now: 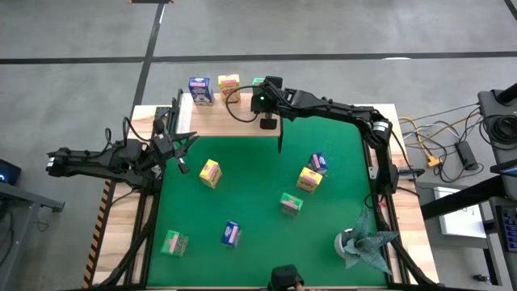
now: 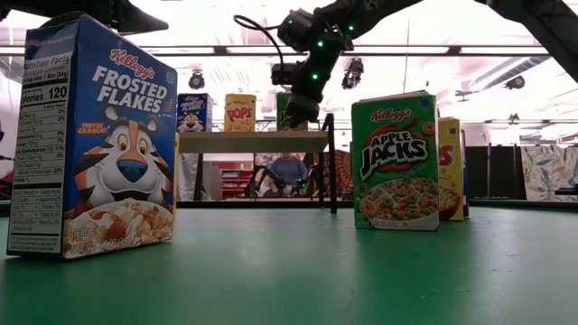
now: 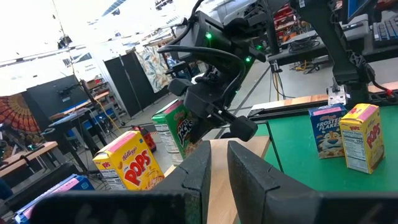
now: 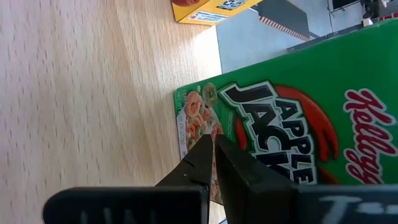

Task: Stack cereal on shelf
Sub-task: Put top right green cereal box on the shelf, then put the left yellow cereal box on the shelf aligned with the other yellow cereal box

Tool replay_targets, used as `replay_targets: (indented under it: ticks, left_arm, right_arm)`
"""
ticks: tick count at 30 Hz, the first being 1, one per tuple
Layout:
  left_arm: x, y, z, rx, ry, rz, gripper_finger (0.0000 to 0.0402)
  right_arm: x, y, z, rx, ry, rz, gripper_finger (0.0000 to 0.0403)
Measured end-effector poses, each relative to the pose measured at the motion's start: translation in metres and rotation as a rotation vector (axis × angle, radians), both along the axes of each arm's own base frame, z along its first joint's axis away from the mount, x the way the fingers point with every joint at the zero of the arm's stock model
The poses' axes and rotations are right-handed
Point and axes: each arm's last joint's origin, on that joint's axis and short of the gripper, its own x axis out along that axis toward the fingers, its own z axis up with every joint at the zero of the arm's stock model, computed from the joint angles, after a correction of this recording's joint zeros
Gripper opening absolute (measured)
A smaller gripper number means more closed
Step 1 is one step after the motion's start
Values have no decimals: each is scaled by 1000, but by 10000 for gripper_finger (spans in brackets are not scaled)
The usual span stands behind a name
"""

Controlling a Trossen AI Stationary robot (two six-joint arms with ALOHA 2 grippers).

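Setting the third box in the row along the shelf (image 1: 218,121): green box (image 4: 298,124) beside a yellow box (image 1: 229,85) and a blue box (image 1: 199,89), all three near the board's far edge. Working there with the right gripper (image 4: 213,142), jaws pressed fully together, nothing between them, tips right at the printed face of the green box. Looks like nudging or a finished placement rather than a grasp.

Waiting with the left gripper (image 3: 219,149) at the shelf's left end, jaws barely parted and empty.

Judging roughly a third done, with six boxes scattered on the green mat (image 1: 250,194) covering the counter. Nearest: a yellow one (image 1: 210,172).

Next, probably: lifting clear without tipping the green box, opening the jaws, then reaching down for a box on the mat.

Hard to tell whether the tips actually touch the green box. Hidden behind the right wrist in the low view: most of that box. Out of reckoning: the potted plant (image 1: 359,242) near the mat's corner.
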Motion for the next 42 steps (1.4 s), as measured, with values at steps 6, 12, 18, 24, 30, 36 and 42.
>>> replay_targets:
  ticks: [6,12,18,24,30,36,42]
  left_arm:
    - [0,0,0,0,0,0,37]
    - [0,0,0,-1,-1,0,37]
    - [0,0,0,-29,-15,-2,37]
    - [2,0,-4,-112,-25,-5,37]
    - [7,-1,-7,-236,-64,-36,37]
    - [15,-6,5,-407,-53,-197,37]
    - [23,-8,25,-660,149,-120,37]
  right_arm:
    - [1,5,1,8,-1,3,9]
    - [6,35,19,37,-60,63,9]
    - [-4,72,35,137,-153,128,9]
    - [-17,110,32,229,-258,218,9]
    - [-33,140,19,188,-386,330,9]
    - [-53,154,9,133,-519,404,9]
    - [-72,157,0,105,-627,470,9]
